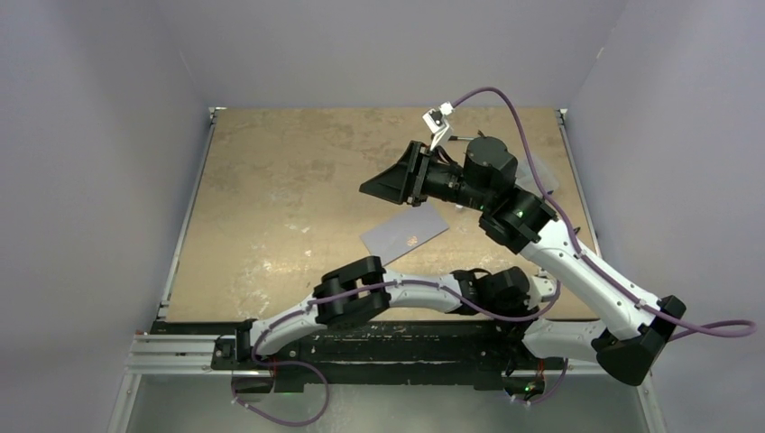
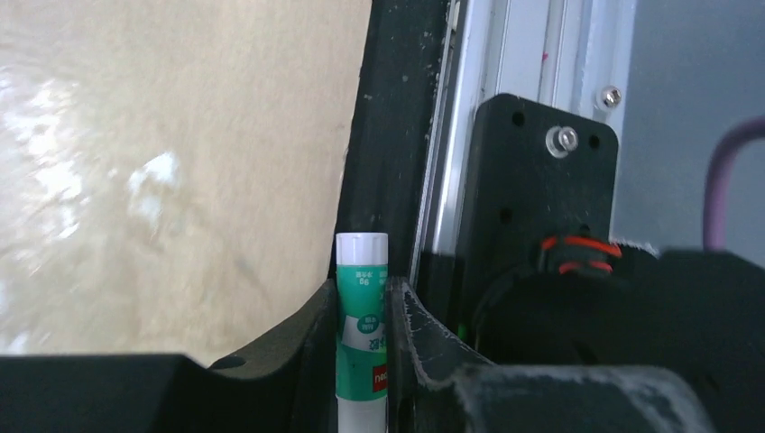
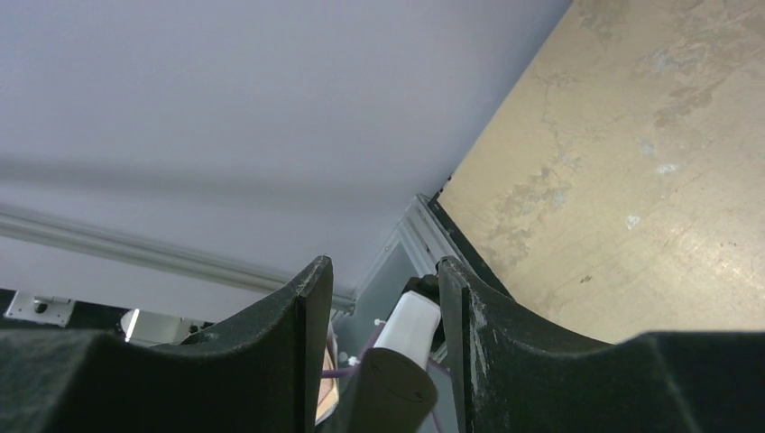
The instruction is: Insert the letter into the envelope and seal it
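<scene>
Left end effector [image 2: 363, 287]: closed on an upright green-and-white glue stick [image 2: 361, 329], by the worktop's [image 1: 271, 198] near edge.
Right end effector [image 3: 381, 266]: raised over the worktop's middle, fingers apart, with a blurred taupe thing [image 3: 390, 392] low between them; whether it grips cannot be told.
Envelope [image 1: 404, 233]: flat on the worktop, right of centre.

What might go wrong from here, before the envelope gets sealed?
1. The left gripper pinches the glue stick close to the near edge of the table; a slip could send it off the table.
2. The envelope lies loose, with the right gripper raised off it, so gluing may push it around.
3. The letter shows in no view, so sealing might come too early.
</scene>
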Robot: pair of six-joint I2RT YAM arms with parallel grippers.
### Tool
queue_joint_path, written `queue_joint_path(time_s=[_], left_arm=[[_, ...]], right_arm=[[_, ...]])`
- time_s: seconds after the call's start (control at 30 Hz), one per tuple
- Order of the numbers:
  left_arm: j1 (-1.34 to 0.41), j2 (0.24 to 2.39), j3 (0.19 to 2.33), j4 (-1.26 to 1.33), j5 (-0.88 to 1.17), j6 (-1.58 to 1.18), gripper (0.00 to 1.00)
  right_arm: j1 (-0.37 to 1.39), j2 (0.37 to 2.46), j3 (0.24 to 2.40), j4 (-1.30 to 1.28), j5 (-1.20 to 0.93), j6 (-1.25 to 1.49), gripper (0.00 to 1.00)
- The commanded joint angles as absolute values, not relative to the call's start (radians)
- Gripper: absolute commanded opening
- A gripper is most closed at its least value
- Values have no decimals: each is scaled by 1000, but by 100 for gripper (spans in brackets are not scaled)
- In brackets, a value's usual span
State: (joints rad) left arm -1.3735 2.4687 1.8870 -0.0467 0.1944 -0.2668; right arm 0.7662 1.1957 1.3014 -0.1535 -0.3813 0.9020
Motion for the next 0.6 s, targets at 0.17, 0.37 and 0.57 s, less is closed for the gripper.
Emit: queue_joint_path(time_s=[0.17,0.37,0.57], left_arm=[[-1261,2295,1775,-88,147,-272,0],[-1235,2259,1714,-65,133,-299,0],[-1189,2180,1586,-49,102,-353,0]], right_arm=[[755,1189,1292,-85,-339,932,50],[755,1192,1290,-90,-336,933,50],[751,1193,1289,-148,-302,885,52]])
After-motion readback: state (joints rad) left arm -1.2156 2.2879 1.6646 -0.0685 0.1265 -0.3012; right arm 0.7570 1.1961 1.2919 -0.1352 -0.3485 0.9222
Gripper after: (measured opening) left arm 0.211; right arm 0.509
